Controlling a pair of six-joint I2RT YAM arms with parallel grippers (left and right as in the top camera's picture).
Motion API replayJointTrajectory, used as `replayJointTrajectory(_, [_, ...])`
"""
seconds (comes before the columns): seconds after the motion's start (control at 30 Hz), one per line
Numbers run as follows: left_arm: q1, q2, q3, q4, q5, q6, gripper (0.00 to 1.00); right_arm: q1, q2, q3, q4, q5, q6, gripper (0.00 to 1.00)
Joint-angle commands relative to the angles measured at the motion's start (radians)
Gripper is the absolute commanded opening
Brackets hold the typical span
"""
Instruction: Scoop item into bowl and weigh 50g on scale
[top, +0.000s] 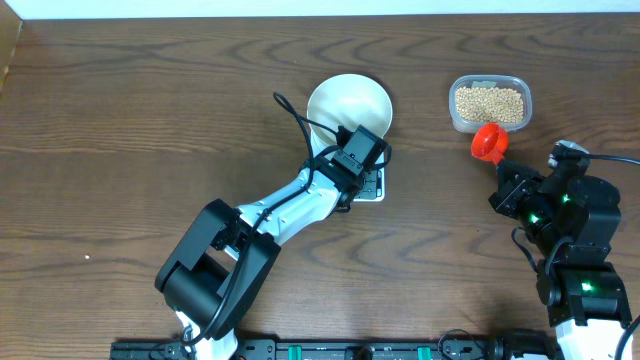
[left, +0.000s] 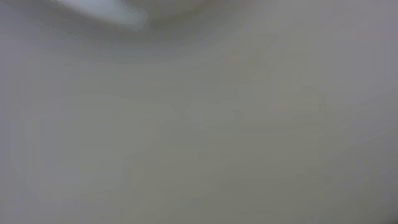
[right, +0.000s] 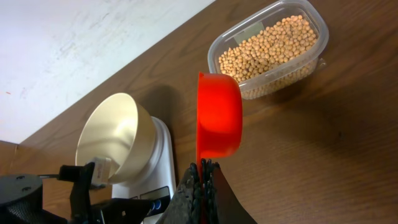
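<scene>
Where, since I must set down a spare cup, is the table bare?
Wide bare table left of the bowl; more between the left arm and right arm. Only a narrow strip between bowl and tub. Crowded around the scale and by the scoop.

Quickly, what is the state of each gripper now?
Left gripper: cannot be told, its own view is blurred.
Right gripper: closed on the red scoop, at its handle.
</scene>
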Motion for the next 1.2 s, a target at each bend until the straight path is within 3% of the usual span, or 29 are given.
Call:
replayJointTrajectory(0.0, [-0.002,0.050,-0.012,-0.011,0.010,0.011,0.08,-0.008,-0.010,-0.003,-0.001,0.015,-0.018,0.01])
replayJointTrajectory(0.57, [0.002,0.025,-0.011,-0.046,0.000,0.027,0.07,-0.008,-0.010,-0.003,-0.005,0.015,-0.018,0.01])
replayJointTrajectory(1.17, [0.104,-0.562,0.007,-0.268,0.000,0.044,0.08,-0.008,-0.010,-0.003,0.002,0.014,-0.018,0.01])
